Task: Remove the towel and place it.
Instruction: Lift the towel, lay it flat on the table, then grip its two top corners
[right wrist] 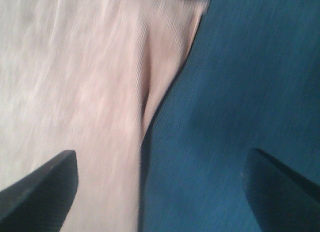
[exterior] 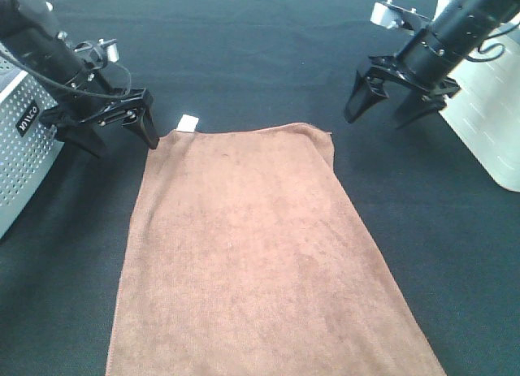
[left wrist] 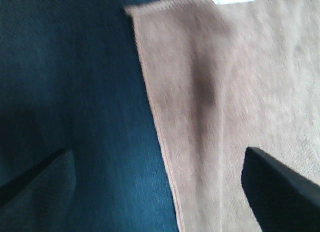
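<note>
Exterior high view, towel (exterior: 260,254) spread flat on the black counter (exterior: 244,59), white tag (exterior: 188,122) at its far left corner, left pincer (exterior: 125,149) just beside that corner, right pincer (exterior: 374,122) near the far right corner, both apart, empty

The brown towel (exterior: 260,254) lies spread flat on black cloth (white tag (exterior: 188,122) at a far corner)

Robot lab bench: black-clothed surface (exterior: 244,51), perforated grey basket (exterior: 20,149) just outboard of left hand (exterior: 122,145), white bin (exterior: 487,124) beside right hand (exterior: 375,122).
</note>
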You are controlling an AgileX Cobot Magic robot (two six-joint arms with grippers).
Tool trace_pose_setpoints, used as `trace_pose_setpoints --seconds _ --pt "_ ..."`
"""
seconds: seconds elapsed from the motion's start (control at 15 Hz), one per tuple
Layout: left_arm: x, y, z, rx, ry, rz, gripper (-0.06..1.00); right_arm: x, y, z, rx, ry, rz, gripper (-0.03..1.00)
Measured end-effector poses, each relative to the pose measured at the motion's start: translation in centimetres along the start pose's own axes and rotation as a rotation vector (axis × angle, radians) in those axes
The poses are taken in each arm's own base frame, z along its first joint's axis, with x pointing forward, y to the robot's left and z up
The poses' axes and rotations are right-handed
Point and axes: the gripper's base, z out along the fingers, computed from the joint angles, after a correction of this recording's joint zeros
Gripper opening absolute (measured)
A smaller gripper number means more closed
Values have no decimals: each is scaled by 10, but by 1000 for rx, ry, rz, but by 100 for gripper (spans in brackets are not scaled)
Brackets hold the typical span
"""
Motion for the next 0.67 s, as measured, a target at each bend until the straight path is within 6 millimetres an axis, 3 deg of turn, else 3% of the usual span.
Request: trace_pose_setpoints --seconds 0.27,0.53,0.67 --pt "-7 20 20 68 -22 -50 84 -21 -17 29 8 -33 5 82" --pt "-10 26 32 97 -41 -50 84 -23 -31 62 6 -31 37 82" --pt "-11 26 33 107 -52 -56 84 -22 -34 69 6 -24 44 82"
